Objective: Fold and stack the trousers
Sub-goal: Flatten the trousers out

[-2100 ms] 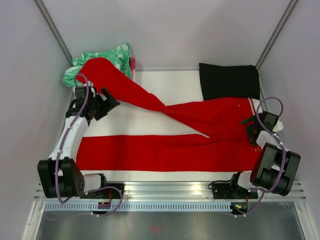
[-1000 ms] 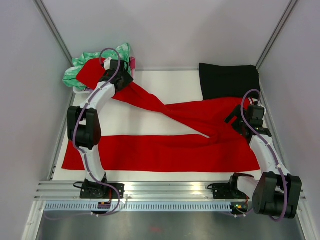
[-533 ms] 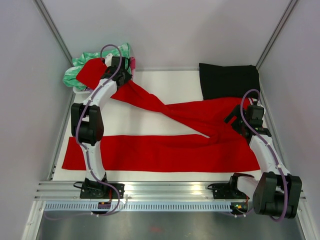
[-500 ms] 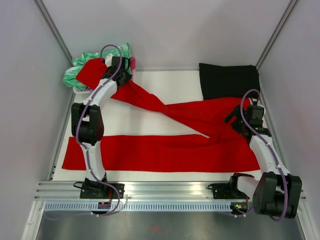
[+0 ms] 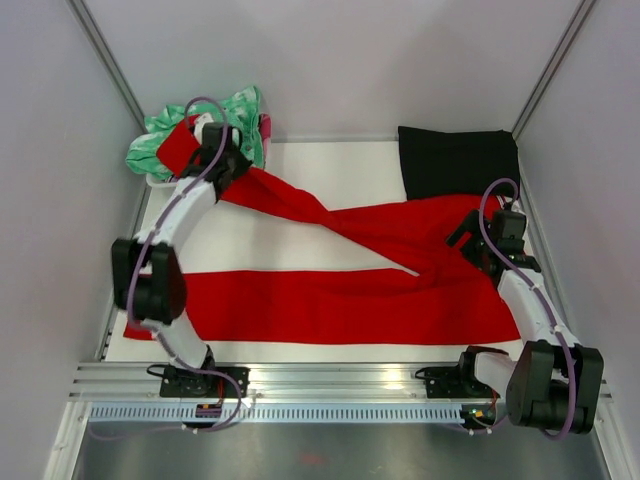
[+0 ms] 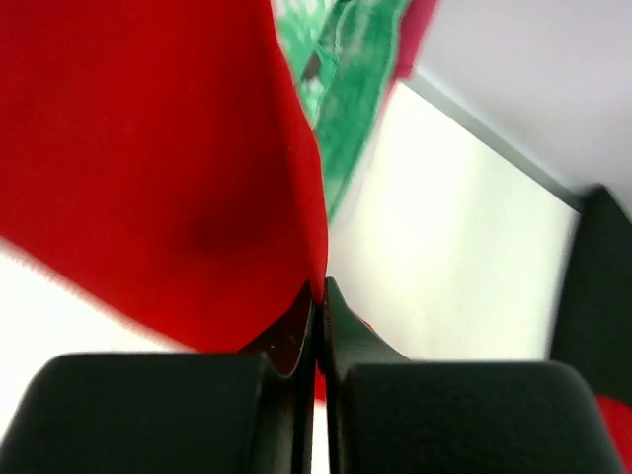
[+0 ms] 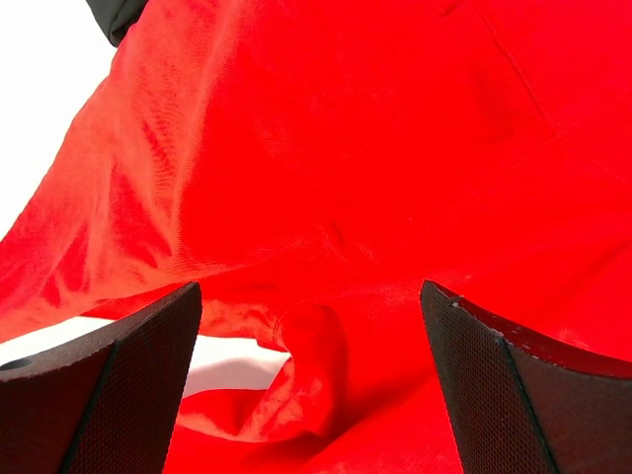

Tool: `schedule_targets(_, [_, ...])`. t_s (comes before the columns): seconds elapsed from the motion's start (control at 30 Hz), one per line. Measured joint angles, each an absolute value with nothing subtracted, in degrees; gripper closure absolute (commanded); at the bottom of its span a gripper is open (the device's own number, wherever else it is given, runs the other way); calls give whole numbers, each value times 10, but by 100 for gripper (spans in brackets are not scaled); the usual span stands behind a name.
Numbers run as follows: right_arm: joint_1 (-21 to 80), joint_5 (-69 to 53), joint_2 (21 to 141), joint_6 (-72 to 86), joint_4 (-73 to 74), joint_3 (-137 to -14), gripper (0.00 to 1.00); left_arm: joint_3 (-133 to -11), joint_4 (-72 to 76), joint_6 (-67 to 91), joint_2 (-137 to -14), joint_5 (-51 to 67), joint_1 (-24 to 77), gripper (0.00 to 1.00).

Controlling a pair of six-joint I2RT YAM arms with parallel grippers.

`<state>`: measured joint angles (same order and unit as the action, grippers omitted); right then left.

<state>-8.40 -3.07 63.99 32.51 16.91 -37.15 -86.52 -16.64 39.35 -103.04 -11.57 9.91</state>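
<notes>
The red trousers [image 5: 330,300] lie spread on the white table, one leg along the front and the other running diagonally to the far left corner. My left gripper [image 5: 214,150] is at that far leg's end, shut on the red fabric's edge [image 6: 314,267], which hangs from the jaws. My right gripper [image 5: 470,236] hovers open over the crumpled hip area [image 7: 346,148]. Its fingertips [image 7: 118,385] stand wide apart and hold nothing. The waistband is hidden by the right arm.
A black folded cloth [image 5: 458,160] lies at the far right, touching the trousers' top. A green-and-white mottled garment [image 5: 238,108] is bunched in the far left corner, right behind the left gripper. Walls close in on both sides, and a metal rail [image 5: 330,385] runs along the front.
My left gripper has closed on the end of the far trouser leg and drawn back slightly to the left, its elbow swinging down and left. The right arm has risen and shifted to the left.
</notes>
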Motion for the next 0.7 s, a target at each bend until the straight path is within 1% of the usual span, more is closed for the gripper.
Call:
schedule_targets(0.17, [-84,-46,655,325,148,-363,2,-597,-53,392,-740,-79,76,98])
schedule_targets(0.23, [-83,-53,664,323,139,-361,2,-496,12,396,-639,-73,69,98])
schedule_targets(0.3, [-83,-60,674,320,131,-360,2,-400,64,403,-563,-74,68,98])
schedule_targets(0.4, [-79,-67,685,316,117,-360,2,-280,94,432,-491,-86,68,98])
schedule_targets(0.57, [-63,-79,705,315,95,-360,2,-125,100,521,-434,-113,64,98])
schedule_targets(0.6, [-57,-79,709,315,95,-361,2,-104,98,540,-424,-115,63,92])
schedule_targets(0.63, [-53,-80,713,314,95,-362,2,-88,95,558,-414,-116,63,69])
schedule_targets(0.7, [-45,-80,717,315,95,-362,2,-77,73,582,-394,-120,63,31])
